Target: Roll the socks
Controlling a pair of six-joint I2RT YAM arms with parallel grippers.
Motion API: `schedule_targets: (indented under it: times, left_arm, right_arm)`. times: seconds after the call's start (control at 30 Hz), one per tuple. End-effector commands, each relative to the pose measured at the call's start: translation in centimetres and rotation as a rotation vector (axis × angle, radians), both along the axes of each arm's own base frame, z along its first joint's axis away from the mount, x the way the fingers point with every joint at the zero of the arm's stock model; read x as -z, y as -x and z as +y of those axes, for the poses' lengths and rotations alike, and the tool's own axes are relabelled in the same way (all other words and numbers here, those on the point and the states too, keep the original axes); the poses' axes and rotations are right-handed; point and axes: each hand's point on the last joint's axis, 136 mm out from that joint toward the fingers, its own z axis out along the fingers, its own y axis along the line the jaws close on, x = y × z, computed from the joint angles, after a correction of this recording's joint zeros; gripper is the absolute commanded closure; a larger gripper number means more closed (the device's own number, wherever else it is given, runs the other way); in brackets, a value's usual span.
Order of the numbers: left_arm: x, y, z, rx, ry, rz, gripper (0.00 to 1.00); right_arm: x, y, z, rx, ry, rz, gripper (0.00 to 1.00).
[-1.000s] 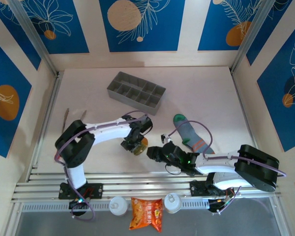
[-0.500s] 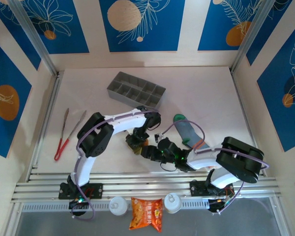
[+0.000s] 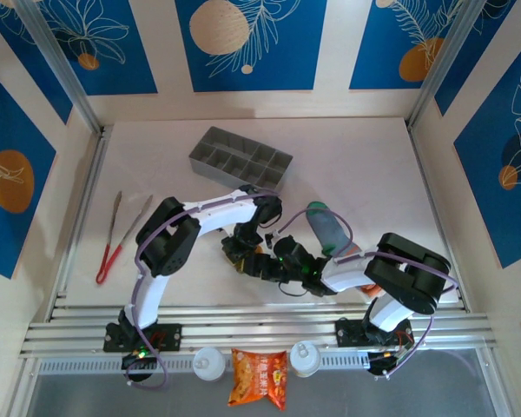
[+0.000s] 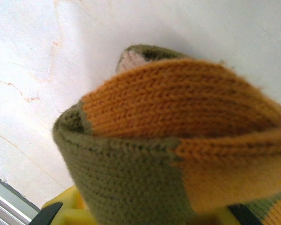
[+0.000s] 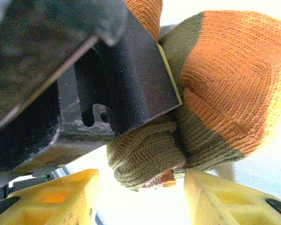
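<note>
grey tray — far side | olive sock — in left tool

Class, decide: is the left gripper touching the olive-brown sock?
Touching. In the right wrist view, a dark finger of the left gripper presses flat against the olive-brown sock, with no gap between them.

The left jaws and right jaws meet at the bundled olive-brown sock mid-surface; the grey-blue sock lies at three o'clock, a grey tray at twelve, red tongs at nine.
</note>
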Motion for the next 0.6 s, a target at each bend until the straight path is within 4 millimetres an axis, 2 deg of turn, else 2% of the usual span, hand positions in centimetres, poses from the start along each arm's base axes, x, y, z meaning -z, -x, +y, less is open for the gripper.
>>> schedule_targets:
  times: [0.0,0.17,0.27,0.33,0.43,0.47,0.5,0.57]
  left_arm:
    - [7.2,0.8,-2.6,0.011,0.105,0.065,1.0]
    - [7.1,0.9,-3.1,0.033,0.144,0.075,1.0]
    - [7.0,1.0,-3.3,0.039,0.172,0.08,1.0]
    - [6.9,1.1,-3.5,0.036,0.192,0.078,1.0]
    - [6.8,1.3,-3.7,0.023,0.221,0.082,1.0]
    - [6.6,1.4,-3.6,0.021,0.222,0.083,1.0]
    - [6.4,1.4,-3.5,0.016,0.226,0.079,1.0]
    - [5.9,1.2,-3.2,0.01,0.23,0.059,1.0]
  right_arm:
    - [-0.1,-1.1,0.4,0.006,-0.002,-0.015,0.5]
    - [-0.1,-2.7,1.1,0.005,-0.036,-0.003,0.52]
    - [0.4,-3.1,1.2,0.012,-0.046,0.017,0.57]
    - [0.8,-3.3,1.1,0.027,-0.047,0.033,0.65]
    - [1.6,-3.5,0.5,0.068,-0.039,0.063,0.86]
    - [2.0,-3.6,0.1,0.092,-0.022,0.082,0.96]
    - [2.6,-3.5,-0.4,0.117,0.003,0.114,1.0]
    - [3.9,-3.1,-1.6,0.155,0.059,0.191,1.0]
